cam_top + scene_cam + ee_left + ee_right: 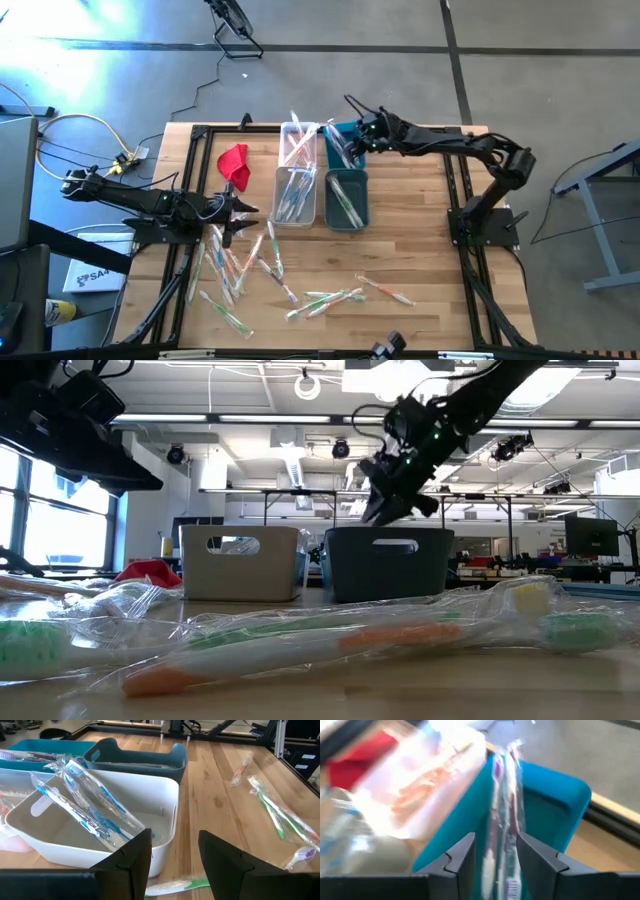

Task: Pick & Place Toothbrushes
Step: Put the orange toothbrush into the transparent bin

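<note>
Four small bins sit in a block at the far middle of the wooden tabletop (420, 250): a clear bin (298, 143) holding pink and orange wrapped toothbrushes, a bright teal bin (343, 146) beside it on the right, a white bin (295, 196) nearer with blue-handled brushes leaning over its rim, and a dark teal bin (347, 199) holding green ones. The right end effector (495, 855) hangs over the bright teal bin, its fingers apart on either side of a wrapped purple toothbrush (502, 805) standing in that bin; the blurred wrist view leaves it unclear whether they touch it. The left end effector (175, 857) hovers just left of the white bin, fingers apart and holding nothing. Loose toothbrushes (330, 298) lie scattered across the near half of the tabletop, with a red cloth (235, 163) left of the bins. Beyond are a concrete floor and an open workshop with ceiling lights and windows. Lettering starting "SA" is legible on a white box at the left.
</note>
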`<state>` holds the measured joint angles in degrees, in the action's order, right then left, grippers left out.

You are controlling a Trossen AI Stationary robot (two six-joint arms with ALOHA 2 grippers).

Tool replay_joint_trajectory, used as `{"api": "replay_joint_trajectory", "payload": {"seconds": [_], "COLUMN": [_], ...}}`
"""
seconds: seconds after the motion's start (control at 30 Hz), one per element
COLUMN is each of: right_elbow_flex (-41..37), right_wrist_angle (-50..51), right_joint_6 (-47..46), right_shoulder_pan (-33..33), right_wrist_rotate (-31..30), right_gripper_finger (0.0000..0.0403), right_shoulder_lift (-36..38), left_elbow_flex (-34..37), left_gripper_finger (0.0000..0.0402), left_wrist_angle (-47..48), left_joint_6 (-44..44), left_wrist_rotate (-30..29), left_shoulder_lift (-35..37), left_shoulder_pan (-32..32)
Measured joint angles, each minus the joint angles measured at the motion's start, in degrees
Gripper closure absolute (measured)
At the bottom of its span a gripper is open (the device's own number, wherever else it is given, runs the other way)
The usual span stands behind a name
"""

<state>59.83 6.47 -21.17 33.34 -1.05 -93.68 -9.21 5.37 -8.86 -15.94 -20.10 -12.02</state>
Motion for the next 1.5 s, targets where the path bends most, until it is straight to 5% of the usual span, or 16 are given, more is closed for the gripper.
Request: {"api": "replay_joint_trajectory", "payload": {"seconds": [0.2,0.53,0.77,0.87,1.17,1.5], "right_elbow_flex": [0.0,0.0,0.0,0.0,0.0,0.0], "right_wrist_angle": [2.1,13.05,14.56,16.54,20.65,22.81], "right_joint_6": [2.52,5.68,3.96,7.2,8.83,2.11], "right_shoulder_pan": [-0.33,-5.14,-10.49,-13.47,-23.03,-32.35], "right_wrist_rotate": [6.9,21.28,25.09,23.81,7.45,3.94], "right_gripper_finger": [0.0289,0.0393,0.0395,0.0399,0.0399,0.04], "right_shoulder_lift": [7.18,18.52,20.54,20.63,20.65,20.65], "left_elbow_flex": [0.0,0.0,0.0,0.0,0.0,0.0], "left_gripper_finger": [0.0242,0.0242,0.0242,0.0242,0.0242,0.0242], "left_wrist_angle": [1.06,1.04,1.02,1.02,1.02,1.02], "left_joint_6": [0.0,-0.42,-0.49,-0.63,-0.63,-0.61], "left_wrist_rotate": [0.0,0.0,0.0,0.0,0.0,0.0], "left_shoulder_lift": [-0.02,-0.02,-0.02,-0.02,-0.02,-0.01], "left_shoulder_pan": [0.0,-0.01,-0.01,-0.01,-0.01,0.0]}}
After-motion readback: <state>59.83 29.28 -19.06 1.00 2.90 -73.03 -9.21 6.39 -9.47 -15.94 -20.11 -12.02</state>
